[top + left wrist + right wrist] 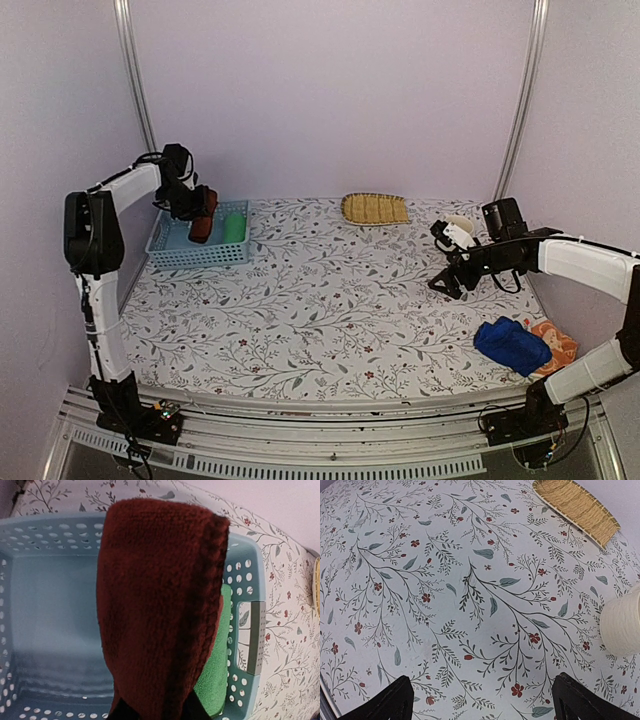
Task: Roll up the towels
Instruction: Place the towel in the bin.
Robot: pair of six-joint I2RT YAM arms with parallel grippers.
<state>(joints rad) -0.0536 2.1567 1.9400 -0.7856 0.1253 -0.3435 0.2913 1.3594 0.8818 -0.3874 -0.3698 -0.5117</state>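
A table (330,320), its top printed with grey-green sprigs and small red flowers on white, is spread between and below the left gripper (201,222) and the right gripper (441,258). Behind both grippers, plain pale lilac walls (330,90) are seen, edged by 2 upright metal posts (135,80). Nearer than the grippers, an aluminium rail (320,440) is fixed along the table's edge. Everything is lit softly and evenly.

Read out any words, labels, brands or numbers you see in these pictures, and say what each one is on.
None can be read.
The blue basket, straw tray, reddish-brown towel, green towel, blue towel and orange towel show no label or print.
The tablecloth shows only leaves and flowers.
The arm bases are too small to tell.
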